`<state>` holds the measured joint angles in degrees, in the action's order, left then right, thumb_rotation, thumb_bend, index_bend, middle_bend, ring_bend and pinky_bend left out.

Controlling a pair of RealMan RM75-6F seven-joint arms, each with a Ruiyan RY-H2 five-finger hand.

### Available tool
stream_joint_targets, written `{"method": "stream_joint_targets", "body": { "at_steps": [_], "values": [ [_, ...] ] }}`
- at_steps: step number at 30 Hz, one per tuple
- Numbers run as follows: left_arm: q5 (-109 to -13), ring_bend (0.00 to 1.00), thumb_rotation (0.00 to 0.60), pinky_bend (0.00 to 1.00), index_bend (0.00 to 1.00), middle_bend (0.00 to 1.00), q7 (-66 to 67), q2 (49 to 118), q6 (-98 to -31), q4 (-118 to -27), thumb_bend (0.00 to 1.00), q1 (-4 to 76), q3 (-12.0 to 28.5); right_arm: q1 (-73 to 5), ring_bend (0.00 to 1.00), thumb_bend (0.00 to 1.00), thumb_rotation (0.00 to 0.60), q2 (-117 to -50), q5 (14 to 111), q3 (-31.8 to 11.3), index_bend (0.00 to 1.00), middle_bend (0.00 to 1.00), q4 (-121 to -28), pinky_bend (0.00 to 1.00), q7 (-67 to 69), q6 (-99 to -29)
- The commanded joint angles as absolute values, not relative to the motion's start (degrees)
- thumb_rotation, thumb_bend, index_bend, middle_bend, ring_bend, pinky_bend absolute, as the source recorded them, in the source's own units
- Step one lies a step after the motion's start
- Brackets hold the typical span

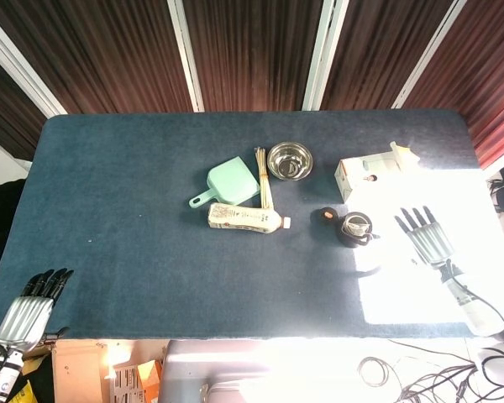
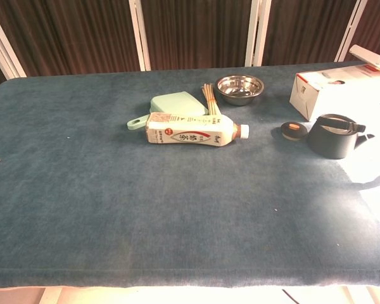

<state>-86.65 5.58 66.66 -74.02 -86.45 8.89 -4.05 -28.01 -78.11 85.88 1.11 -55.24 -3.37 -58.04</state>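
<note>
My right hand (image 1: 426, 238) hangs flat over the sunlit right end of the table (image 1: 118, 201), fingers spread and straight, pointing toward 11 o'clock, holding nothing. The chest view catches at most a dark sliver of it at the right edge, so I go by the head view.

The thing nearest it is the kettle (image 1: 354, 228), a dark squat pot standing upright, lying at about 9 o'clock from my right palm, near but apart. Its handle arches across the top and, in the chest view (image 2: 332, 136), its spout pokes out to the right, toward my hand; so its long axis runs roughly 3 to 9 o'clock, in line with the way it lies from me. Just beside it at its own 10 o'clock sits a small dark lid (image 1: 328, 215) with an orange spot, flat on the cloth.

At 11 o'clock from my right hand lies a white carton (image 1: 371, 171).

My left hand (image 1: 32, 312) is at the table's near left corner, fingers straight and close together, empty. It is well apart from the kettle, so the right hand is much the nearer.
</note>
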Motion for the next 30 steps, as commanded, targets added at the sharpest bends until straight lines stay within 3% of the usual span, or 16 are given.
{"method": "stream_joint_targets", "body": {
  "at_steps": [1, 5, 9, 30],
  "values": [
    [-86.68, 0.03, 0.600, 0.10, 0.00, 0.08, 5.85, 66.77, -74.11, -86.58, 0.04, 8.82, -4.05, -29.12, 0.00, 0.13, 0.599, -77.48, 87.26, 0.70, 0.15, 0.00, -57.03, 0.00, -3.23, -58.87],
    [-86.52, 0.03, 0.600, 0.10, 0.00, 0.08, 5.76, 66.74, -73.89, -86.66, 0.04, 8.90, -3.98, -30.72, 0.00, 0.44, 0.524, -77.20, 87.70, 0.23, 0.33, 0.00, -59.25, 0.00, -4.24, -57.64],
    [-86.60, 0.03, 0.600, 0.10, 0.00, 0.08, 5.55, 66.61, -74.29, -86.65, 0.04, 8.67, -4.00, -31.80, 0.00, 0.60, 0.496, -77.33, 87.65, -0.10, 0.38, 0.00, -60.90, 0.00, -6.43, -56.50],
    [-87.32, 0.03, 0.600, 0.10, 0.00, 0.08, 3.70, 66.52, -75.09, -85.35, 0.04, 8.16, -4.16, -33.44, 0.00, 0.61, 0.488, -78.12, 84.71, -1.41, 0.33, 0.00, -64.29, 0.00, -12.38, -53.71]
  ]
}}
